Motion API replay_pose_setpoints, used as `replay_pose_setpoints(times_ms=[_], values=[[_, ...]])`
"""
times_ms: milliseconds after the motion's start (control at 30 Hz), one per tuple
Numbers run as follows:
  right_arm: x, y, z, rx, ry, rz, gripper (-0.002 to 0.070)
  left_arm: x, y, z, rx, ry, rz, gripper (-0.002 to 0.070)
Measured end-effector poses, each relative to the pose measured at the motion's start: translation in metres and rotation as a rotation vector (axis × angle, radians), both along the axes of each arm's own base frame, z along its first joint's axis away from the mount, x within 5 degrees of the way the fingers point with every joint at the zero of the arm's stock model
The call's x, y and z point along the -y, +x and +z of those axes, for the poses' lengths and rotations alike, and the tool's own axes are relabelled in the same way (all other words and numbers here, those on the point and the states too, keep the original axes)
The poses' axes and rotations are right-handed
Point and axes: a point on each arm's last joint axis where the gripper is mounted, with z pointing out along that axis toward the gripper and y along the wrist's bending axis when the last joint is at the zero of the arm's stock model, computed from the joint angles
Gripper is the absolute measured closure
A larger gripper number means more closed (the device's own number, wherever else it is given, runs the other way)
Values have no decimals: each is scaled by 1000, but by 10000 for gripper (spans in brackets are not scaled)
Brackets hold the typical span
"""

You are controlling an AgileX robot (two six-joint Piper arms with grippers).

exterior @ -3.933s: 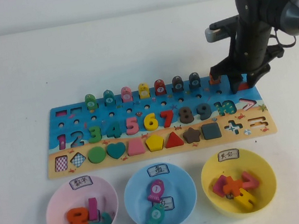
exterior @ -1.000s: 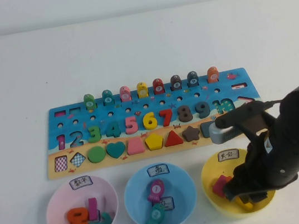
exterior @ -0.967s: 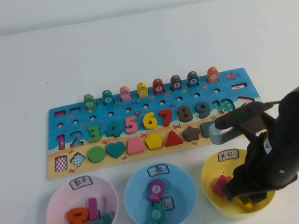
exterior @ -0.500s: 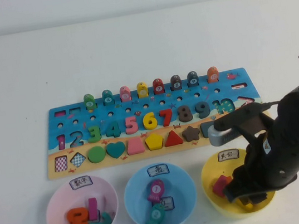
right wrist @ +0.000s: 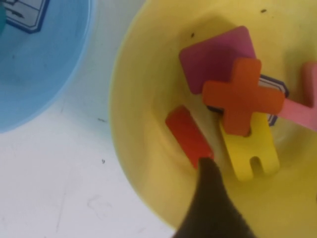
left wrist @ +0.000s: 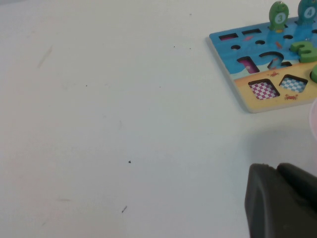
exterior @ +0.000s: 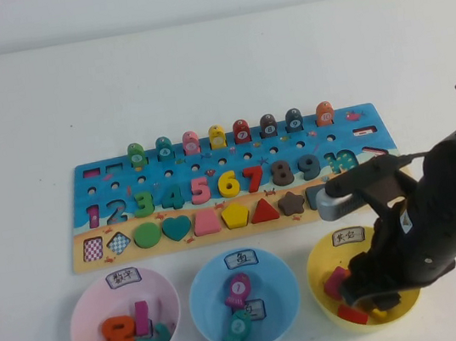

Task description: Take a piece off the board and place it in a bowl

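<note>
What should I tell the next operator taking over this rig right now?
Right gripper is low over the yellow bowl; fingers look open, nothing held.
Left gripper is parked over bare table, left of the board.
A red piece lies loose in the yellow bowl beside the orange cross.
Done: piece dropped in.
Left: lift the right arm clear.

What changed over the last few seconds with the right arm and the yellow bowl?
The right gripper swung from the board's far right corner down over the yellow bowl, and a red piece now lies there, let go. The other bowls and the left gripper stayed as they were.
</note>
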Motion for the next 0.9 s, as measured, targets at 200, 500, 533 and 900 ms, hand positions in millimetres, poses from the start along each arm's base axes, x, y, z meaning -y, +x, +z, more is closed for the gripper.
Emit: replay_pose_setpoints(times_ms=[200, 500, 533, 900], values=[[-2, 2, 1, 25, 18, -2, 404, 0, 0, 0, 0, 0, 0, 678], [6, -7, 22, 48, 40, 1, 652, 0, 0, 0, 0, 0, 0, 678], [8, -10, 30, 63, 53, 1, 657, 0, 0, 0, 0, 0, 0, 678], [24, -27, 68, 189, 83, 73, 690, 0, 0, 0, 0, 0, 0, 678]])
